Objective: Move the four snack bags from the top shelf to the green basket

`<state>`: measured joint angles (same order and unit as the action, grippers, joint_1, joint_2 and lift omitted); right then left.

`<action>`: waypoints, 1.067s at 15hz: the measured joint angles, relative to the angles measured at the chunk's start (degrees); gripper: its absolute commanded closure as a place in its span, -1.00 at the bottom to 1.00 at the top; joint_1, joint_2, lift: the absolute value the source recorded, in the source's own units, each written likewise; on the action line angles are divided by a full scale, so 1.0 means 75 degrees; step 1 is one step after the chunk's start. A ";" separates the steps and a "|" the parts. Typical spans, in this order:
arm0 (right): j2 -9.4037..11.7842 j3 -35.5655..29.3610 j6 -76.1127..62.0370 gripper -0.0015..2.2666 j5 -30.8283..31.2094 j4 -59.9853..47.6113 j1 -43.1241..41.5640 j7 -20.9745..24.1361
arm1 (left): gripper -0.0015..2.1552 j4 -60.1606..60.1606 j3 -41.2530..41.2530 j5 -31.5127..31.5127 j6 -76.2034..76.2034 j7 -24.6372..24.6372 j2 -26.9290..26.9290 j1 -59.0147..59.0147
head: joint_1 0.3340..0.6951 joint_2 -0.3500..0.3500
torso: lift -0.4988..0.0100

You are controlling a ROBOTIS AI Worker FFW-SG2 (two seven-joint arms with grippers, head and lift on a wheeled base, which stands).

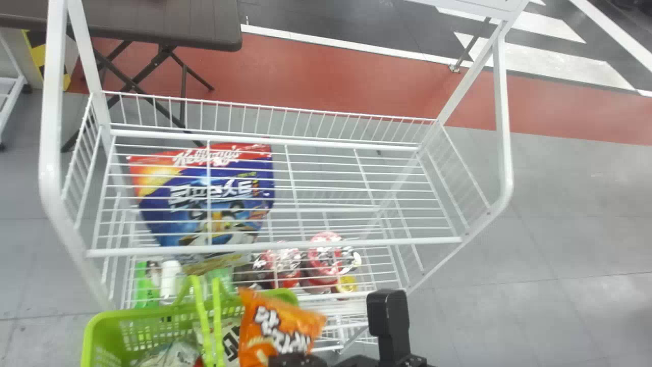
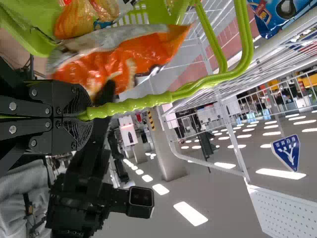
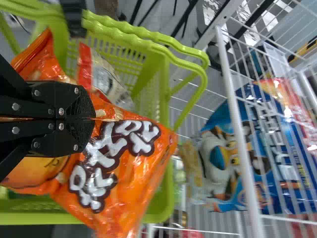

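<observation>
Snack bag of orange foil (image 3: 119, 158) is being pinched by the black right gripper (image 3: 94, 119); at that claw's nine o'clock, head view, the green plastic basket (image 1: 92, 331) is being held, its handles (image 2: 143, 101) clamped by the black left gripper (image 2: 90, 115).

left gripper (image 2: 90, 114): black, ribbed fingers (image 2: 73, 101), round silver screws (image 2: 34, 92) | right gripper (image 1: 298, 361): black plates (image 3: 73, 103), silver screws | beside right gripper: black box-shaped housing (image 1: 388, 311), rounded corners, glossy square face (image 2: 141, 197)
</observation>
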<state>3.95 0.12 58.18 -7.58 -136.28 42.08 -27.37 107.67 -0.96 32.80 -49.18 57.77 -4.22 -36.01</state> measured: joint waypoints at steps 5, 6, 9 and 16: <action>0.0314 0.1023 -0.0487 0.98 0.0032 0.0281 0.0162 -0.0264 | 0.54 0.0034 0.0096 -0.0048 0.0000 -0.0025 -0.0016 -0.0024 | 1.00 -0.38 | 0.96; 0.0415 0.1185 -0.0485 0.98 0.0036 0.0293 0.0224 -0.0265 | 0.54 0.0034 0.0099 -0.0050 0.0000 -0.0012 -0.0022 -0.0024 | 1.00 -0.27 | 0.96; 0.0583 0.1325 -0.0392 -0.20 0.0081 0.0300 0.0373 -0.0318 | 0.54 0.0037 0.0108 -0.0048 0.0000 -0.0006 -0.0044 -0.0022 | 1.00 -0.26 | 0.96; 0.0610 0.0351 -0.0582 -0.95 -0.0251 -0.0078 0.0502 -0.0193 | 0.54 0.0122 0.0161 -0.0049 -0.0016 -0.0050 -0.0058 -0.0050 | 1.00 -0.70 | 0.96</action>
<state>8.53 2.75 53.82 -9.47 -136.86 45.85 -28.82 108.59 0.24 32.43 -49.30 57.39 -4.66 -36.38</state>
